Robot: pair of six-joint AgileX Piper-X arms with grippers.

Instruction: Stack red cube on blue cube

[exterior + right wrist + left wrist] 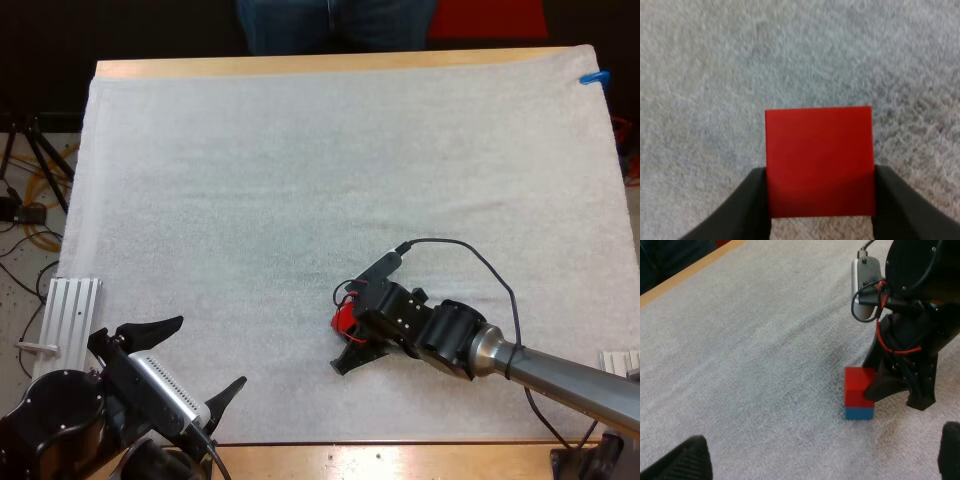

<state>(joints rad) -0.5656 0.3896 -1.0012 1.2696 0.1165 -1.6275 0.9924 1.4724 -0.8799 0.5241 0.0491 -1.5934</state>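
The red cube (856, 385) sits squarely on top of the blue cube (859, 413) on the white mat, right of centre toward the front. My right gripper (348, 327) is shut on the red cube (342, 319), and its black fingers (752, 205) press on both sides of the cube (819, 160). From above the red cube hides the blue one. My left gripper (190, 362) hovers open near the front left edge of the mat, well away from the cubes, with nothing between its fingers.
A person (335, 25) stands beyond the table's far side. A ribbed metal block (72, 310) lies off the mat's left edge and another (620, 362) at the right. The wooden table edge (330, 65) runs along the back.
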